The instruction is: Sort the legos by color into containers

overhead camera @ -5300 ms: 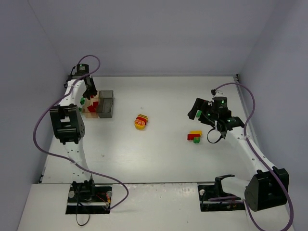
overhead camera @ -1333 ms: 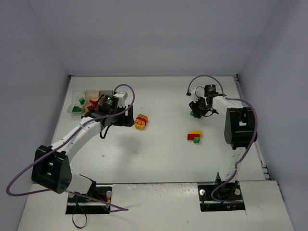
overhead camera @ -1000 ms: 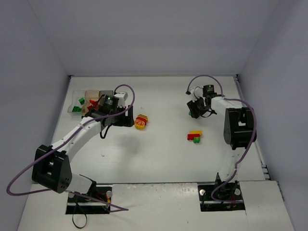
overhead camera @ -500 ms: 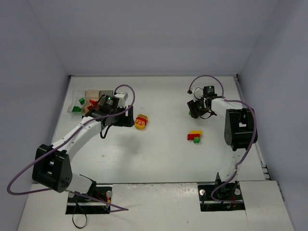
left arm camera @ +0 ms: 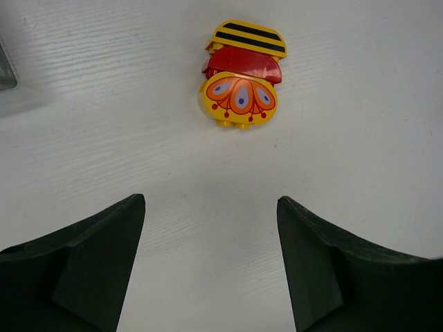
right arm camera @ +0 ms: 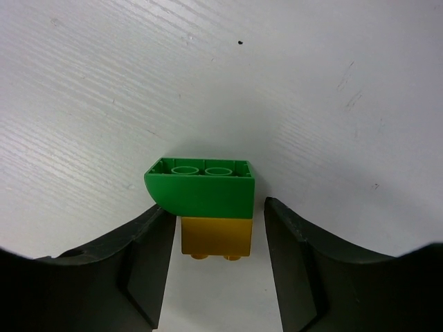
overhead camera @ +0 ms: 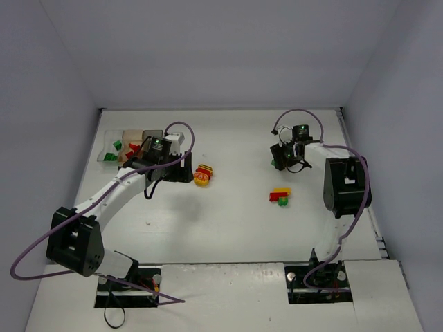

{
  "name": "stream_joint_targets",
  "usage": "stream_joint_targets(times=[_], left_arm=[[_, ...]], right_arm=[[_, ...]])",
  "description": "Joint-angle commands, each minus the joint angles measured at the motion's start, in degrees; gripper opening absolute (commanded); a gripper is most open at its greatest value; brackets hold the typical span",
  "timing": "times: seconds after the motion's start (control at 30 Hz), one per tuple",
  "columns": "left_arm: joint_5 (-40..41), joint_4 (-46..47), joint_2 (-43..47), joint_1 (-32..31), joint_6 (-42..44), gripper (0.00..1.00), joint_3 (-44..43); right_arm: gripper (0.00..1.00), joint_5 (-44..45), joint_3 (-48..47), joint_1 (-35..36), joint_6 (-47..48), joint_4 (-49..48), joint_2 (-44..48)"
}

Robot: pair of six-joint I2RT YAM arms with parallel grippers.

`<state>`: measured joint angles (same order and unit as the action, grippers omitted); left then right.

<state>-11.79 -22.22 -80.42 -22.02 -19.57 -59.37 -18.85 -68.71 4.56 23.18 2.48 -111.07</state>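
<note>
now left gripper (left arm camera: 209, 207) jaws wide apart, above yellow-red lego clump (left arm camera: 241, 83); right gripper (right arm camera: 218, 211) jaws part open, straddling green-yellow lego clump (right arm camera: 201, 190), slim gap.

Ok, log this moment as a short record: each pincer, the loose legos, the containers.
left pincer: open, empty, facing the yellow-and-red clump, not touching it
right pincer: fingers either side of a green-on-yellow brick pair; cannot tell whether it is gripped
lying loose: red-yellow-green clump, between the arms, nearer the right one
containers: far left, green and red bricks already inside
</note>
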Motion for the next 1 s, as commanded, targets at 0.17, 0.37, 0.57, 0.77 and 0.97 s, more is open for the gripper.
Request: stream_joint_targets(times=[0.17,0.37,0.57,0.77,0.97], left_arm=[[-0.6,1.4,1.6,0.0,0.3,0.71,-3.0],[-3.8,1.9,2.8,0.1,-1.3,0.71,-3.6],[-14.4,2.7,4.9,0.0,-6.2,0.71,-8.8],[-24.9,7.0,4.6,-0.1,-13.8,0.71,-12.1],[-29.2,11.1,2.8,-1.6,-19.5,0.70,-13.7]], right_arm=[[0.20,2.4,2.9,0.3,-0.8,6.5,1.7],[0.00,1.4,3.1,4.9,0.5,5.8,7.8],[0.00,-3.4,6.3,11.3,1.5,0.0,17.0],[0.02,-8.4,13.2,19.1,2.2,-8.3,30.3],[0.06,-10.1,18.6,25.8,-0.5,-15.2,37.7]])
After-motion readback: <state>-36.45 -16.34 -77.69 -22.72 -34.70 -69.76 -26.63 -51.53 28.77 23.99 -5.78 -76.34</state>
